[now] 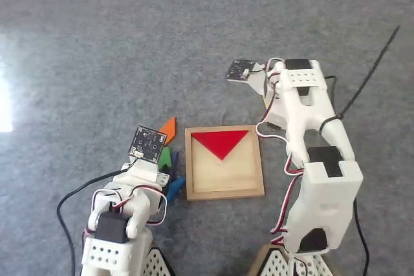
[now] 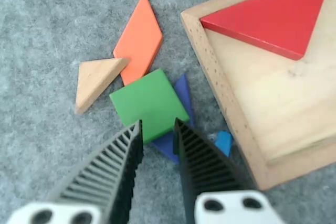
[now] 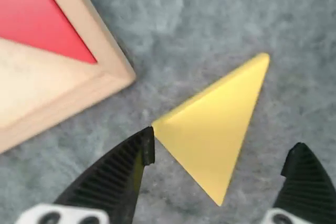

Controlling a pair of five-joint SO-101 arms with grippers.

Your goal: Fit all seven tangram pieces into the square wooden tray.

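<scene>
The square wooden tray (image 1: pixel 225 191) lies between the arms with a large red triangle (image 1: pixel 220 141) in its far half. Left of it are an orange parallelogram (image 2: pixel 139 40), a tan triangle (image 2: pixel 94 80), a green square (image 2: pixel 149 103) lying on a dark blue triangle (image 2: pixel 182 90), and a large blue piece (image 2: pixel 223 141) beside the tray rim (image 2: pixel 220 93). My left gripper (image 2: pixel 157 129) is open by a narrow gap over the green square's near corner. My right gripper (image 3: pixel 218 166) is wide open around a yellow triangle (image 3: pixel 215 129) just outside a tray corner (image 3: pixel 100 72); one fingertip (image 3: pixel 144 145) touches it.
Grey carpet-like cloth (image 1: pixel 97 63) covers the table, with wide free room at the back and left. The right arm (image 1: pixel 310 127) stretches along the tray's right side, trailing cables. Orange (image 1: pixel 169 127), green (image 1: pixel 166 156) and blue (image 1: pixel 174 185) pieces peek out beside the left arm's camera.
</scene>
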